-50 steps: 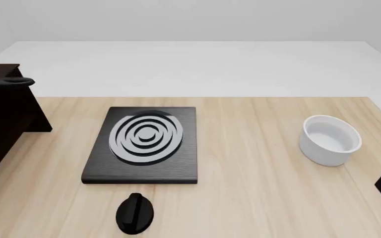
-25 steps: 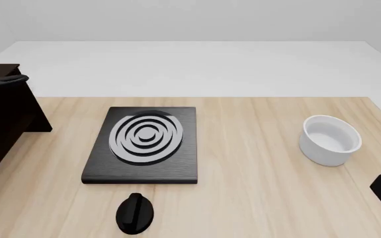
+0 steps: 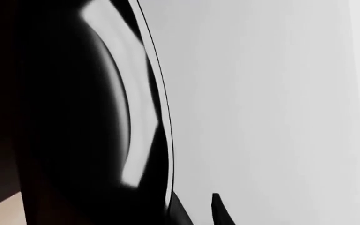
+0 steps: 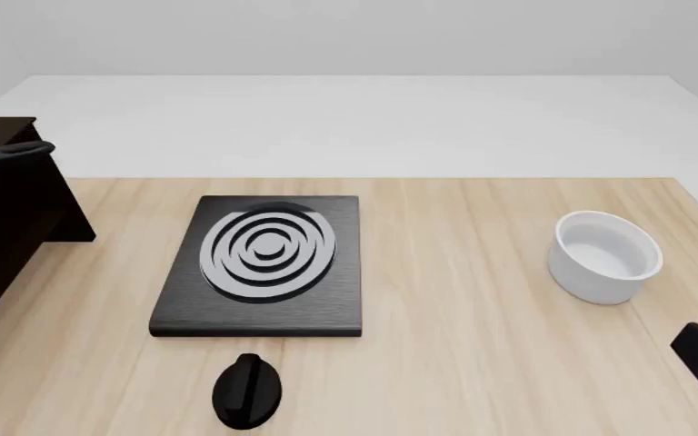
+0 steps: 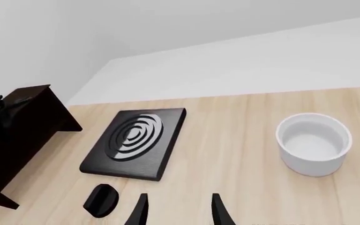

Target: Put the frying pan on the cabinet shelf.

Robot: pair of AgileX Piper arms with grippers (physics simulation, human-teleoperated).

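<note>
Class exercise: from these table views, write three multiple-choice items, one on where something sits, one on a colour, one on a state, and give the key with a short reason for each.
1. Where is the white bowl relative to the stove plate?
A. On the stove plate
B. To its right on the table
C. On the cabinet

2. What colour is the knob in front of the stove plate?
A. Black
B. Red
C. White

3. How do the fingers of the right gripper stand?
A. Closed on the bowl
B. Closed on the knob
C. Apart, holding nothing

Key: B, the front view shows the bowl on bare wood to the right; A, the knob is black; C, the right wrist view shows a gap between the fingers.
</note>
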